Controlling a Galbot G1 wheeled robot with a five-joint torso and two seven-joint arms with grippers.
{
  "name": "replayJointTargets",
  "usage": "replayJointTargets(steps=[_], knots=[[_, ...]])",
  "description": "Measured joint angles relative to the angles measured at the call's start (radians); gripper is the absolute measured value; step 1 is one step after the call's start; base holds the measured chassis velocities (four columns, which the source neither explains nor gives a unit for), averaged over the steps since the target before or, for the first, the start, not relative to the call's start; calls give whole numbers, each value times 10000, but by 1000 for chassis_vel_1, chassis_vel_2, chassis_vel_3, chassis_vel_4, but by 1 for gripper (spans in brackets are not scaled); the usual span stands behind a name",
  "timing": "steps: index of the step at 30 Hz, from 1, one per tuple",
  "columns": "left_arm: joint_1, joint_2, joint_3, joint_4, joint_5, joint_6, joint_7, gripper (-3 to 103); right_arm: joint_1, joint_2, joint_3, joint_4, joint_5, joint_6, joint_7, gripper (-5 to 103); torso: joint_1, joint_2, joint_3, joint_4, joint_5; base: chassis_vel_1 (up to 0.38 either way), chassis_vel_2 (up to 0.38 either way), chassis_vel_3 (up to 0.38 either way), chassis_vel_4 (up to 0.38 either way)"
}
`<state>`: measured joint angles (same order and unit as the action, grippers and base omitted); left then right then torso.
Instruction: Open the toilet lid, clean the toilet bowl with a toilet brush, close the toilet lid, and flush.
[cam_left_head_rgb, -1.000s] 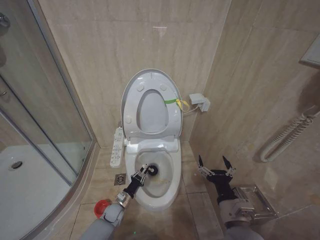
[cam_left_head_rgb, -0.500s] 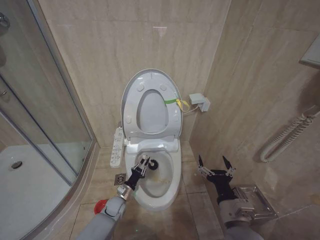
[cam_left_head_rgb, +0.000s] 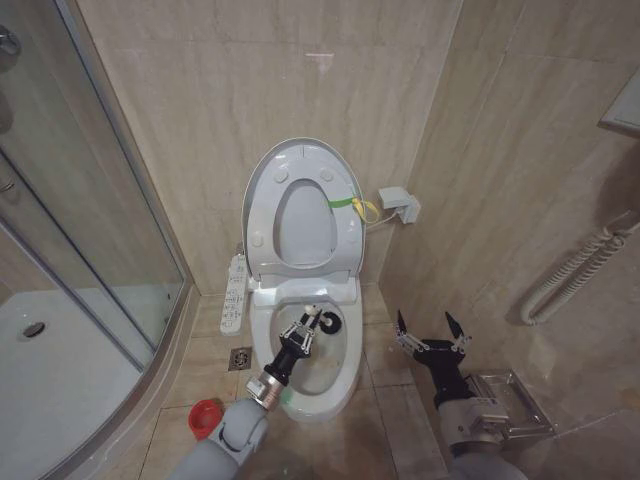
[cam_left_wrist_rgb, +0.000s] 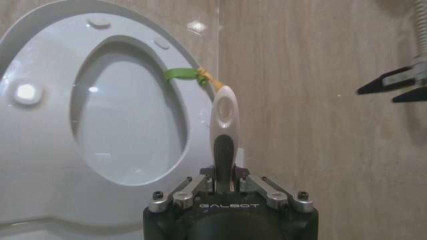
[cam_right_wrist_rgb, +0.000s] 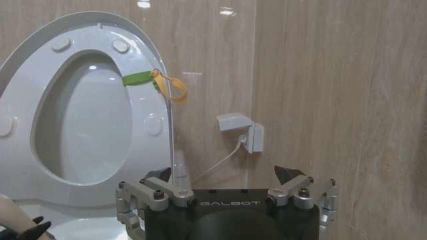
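Two things matter for the scrubbing in hand: keeping the bristle head pressed to the stained ceramic, and keeping the strokes low enough that nothing flicks over the rim. The left end effector (cam_left_head_rgb: 303, 333) hangs over the toilet bowl (cam_left_head_rgb: 345, 375), clenched on the toilet brush (cam_left_wrist_rgb: 222, 125) at the lower part of its slim white handle, whose rounded top stands up before the wrist camera; the dark head end sits inside the bowl near its back wall. The left forearm reaches in over the bowl's front rim from low on the robot's left, angled up toward the back wall. The toilet lid (cam_left_head_rgb: 262, 190) stands raised against the wall. The right end effector (cam_left_head_rgb: 431, 333) waits beside the bowl over the floor, fingers spread and empty. The red cup holder (cam_left_head_rgb: 204, 415) stands on the floor to the bowl's left.
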<state>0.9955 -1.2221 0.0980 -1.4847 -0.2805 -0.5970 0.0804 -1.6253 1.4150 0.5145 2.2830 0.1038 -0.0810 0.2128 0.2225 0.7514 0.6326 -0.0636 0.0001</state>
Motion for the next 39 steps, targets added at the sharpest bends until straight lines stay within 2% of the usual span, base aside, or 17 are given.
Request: replayJointTargets(steps=[11, 27, 32, 35, 39], knots=[[666, -104, 212, -19, 371, 33, -228, 17, 0, 0, 0, 0, 0, 0, 0, 100, 0, 0, 0, 2, 0, 0, 0, 0, 0], [537, -495, 637, 558, 266, -21, -238, 18, 0, 0, 0, 0, 0, 0, 0, 100, 1, -2, 1, 1, -1, 0, 0, 0, 0], [357, -510, 556, 919, 285, -160, -181, 18, 0, 0, 0, 0, 0, 0, 0, 100, 2, -2, 1, 0, -2, 0, 0, 0, 0], [249, -512, 322, 1671, 317, -524, 160, 18, 0, 0, 0, 0, 0, 0, 0, 100, 1, -2, 1, 0, -3, 0, 0, 0, 0], [60, -538, 78, 2458, 452, -776, 326, 18, 0, 0, 0, 0, 0, 0, 0, 100, 2, -3, 2, 3, -2, 0, 0, 0, 0]])
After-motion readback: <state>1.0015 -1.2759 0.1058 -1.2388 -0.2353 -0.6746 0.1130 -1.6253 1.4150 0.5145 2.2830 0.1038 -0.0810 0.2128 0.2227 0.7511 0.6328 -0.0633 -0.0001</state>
